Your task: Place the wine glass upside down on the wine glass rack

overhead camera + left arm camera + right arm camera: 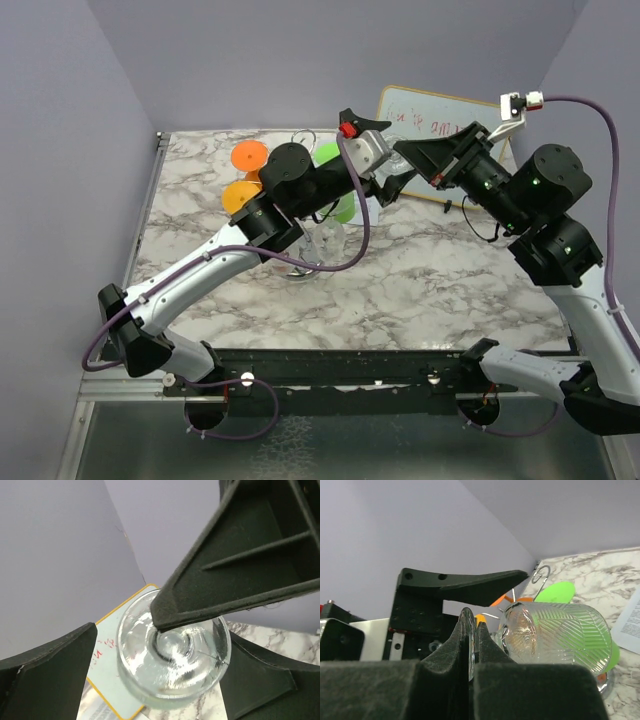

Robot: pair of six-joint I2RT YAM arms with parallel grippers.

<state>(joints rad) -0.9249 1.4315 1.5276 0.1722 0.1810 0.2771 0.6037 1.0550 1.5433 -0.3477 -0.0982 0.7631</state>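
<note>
We see a white-and-grey marbled tabletop point(450, 290) filling the middle of the overhead view, closed in by pale lilac walls point(250, 60). Over it two black-and-silver arms reach toward each other. The left arm point(200, 270) comes from the near left and the right arm point(560, 250) from the near right, and they meet above the far half

A white board with a yellow frame point(425, 112) sits at the rear right, partly hidden by the right arm. The shiny chrome wire wine glass rack point(540, 574) stands toward the far left, behind the left arm, with orange discs point(248, 157) and green discs point(555, 591) among its curled loops

The clear wine glass point(555, 635), its bowl pressed with a leaf pattern, is off the tabletop, upside down and tilted in the air near the rack and apart from it

The right gripper point(471, 630) has its jaws pressed together on the thin round foot of the glass. The left gripper point(390, 155) has its jaws spread wide, one on each side of the glass, and we cannot tell whether either touches it
</note>
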